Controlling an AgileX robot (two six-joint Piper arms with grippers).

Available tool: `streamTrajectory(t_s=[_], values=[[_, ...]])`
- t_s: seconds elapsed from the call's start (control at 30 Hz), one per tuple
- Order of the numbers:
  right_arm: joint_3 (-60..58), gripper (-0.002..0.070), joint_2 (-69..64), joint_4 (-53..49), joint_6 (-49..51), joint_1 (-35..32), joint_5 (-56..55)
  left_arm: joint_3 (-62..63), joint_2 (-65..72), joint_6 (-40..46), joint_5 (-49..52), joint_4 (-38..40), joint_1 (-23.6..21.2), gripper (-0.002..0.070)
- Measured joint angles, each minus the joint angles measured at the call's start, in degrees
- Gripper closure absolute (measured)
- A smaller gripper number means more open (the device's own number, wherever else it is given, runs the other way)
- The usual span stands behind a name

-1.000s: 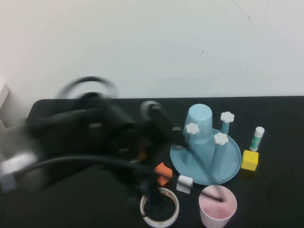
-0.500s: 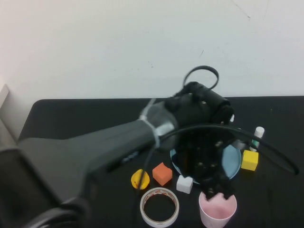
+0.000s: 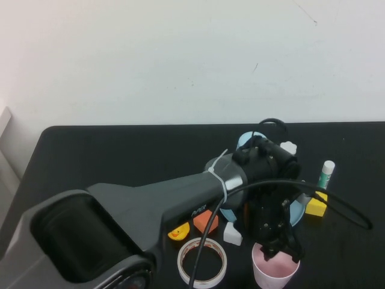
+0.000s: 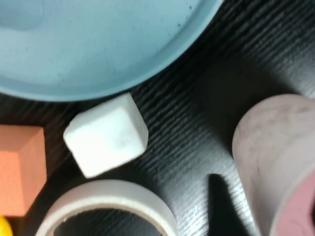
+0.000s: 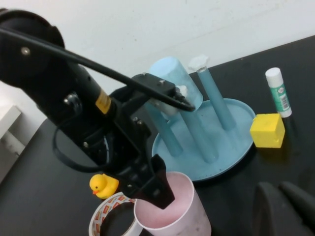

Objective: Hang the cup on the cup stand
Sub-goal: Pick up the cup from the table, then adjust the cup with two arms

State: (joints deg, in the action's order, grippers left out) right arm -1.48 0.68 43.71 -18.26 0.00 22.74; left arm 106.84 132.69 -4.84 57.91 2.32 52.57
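The pale pink cup (image 3: 274, 272) stands upright near the table's front edge, in front of the cup stand (image 3: 297, 211), whose blue base and pegs are mostly hidden behind my left arm. My left gripper (image 3: 280, 253) hangs open over the cup's rim. In the right wrist view one finger (image 5: 157, 189) dips inside the cup (image 5: 174, 214). In the left wrist view a dark finger (image 4: 221, 201) shows just outside the cup wall (image 4: 273, 147). My right gripper (image 5: 284, 209) is shut, high above the table, holding nothing. It is outside the high view.
A light blue cup (image 5: 172, 78) sits upside down on one peg of the stand (image 5: 221, 147). Around it lie a glue stick (image 3: 325, 174), a yellow cube (image 3: 316, 205), a white cube (image 3: 233, 233), an orange cube (image 3: 204, 221), a yellow duck (image 3: 178, 232) and a tape roll (image 3: 203, 262).
My left arm has swung from the left across the stand and come down onto the pink cup. Its jaws have opened on the way.
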Motion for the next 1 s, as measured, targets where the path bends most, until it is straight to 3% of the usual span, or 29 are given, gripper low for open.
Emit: streamTrajectory(t_s=[0.17,0.27,0.47,0.67,0.9,1.0], values=[[0.0,0.0678,0.0,0.41,-1.02,0.0,0.23,0.06,1.79,0.0,-0.37,0.07,0.0,0.0598],[0.0,0.0678,0.0,1.06,-1.98,0.0,0.43,0.06,2.19,1.06,-0.37,0.38,0.0,0.0651],[0.0,0.0678,0.0,1.62,-2.82,0.0,0.57,0.06,-1.93,3.48,-0.37,0.81,0.14,0.0669],[0.0,0.0678,0.0,1.73,-3.23,0.0,0.86,-3.85,-15.86,6.71,-2.02,-3.0,3.14,0.0669],[0.0,0.0678,0.0,1.73,-3.36,0.0,0.85,-21.88,-32.23,3.48,-11.94,-8.35,6.2,0.0669],[0.0,0.0678,0.0,1.73,-3.36,0.0,0.85,-31.33,-38.8,-2.36,-16.51,-12.07,6.84,0.0669]])
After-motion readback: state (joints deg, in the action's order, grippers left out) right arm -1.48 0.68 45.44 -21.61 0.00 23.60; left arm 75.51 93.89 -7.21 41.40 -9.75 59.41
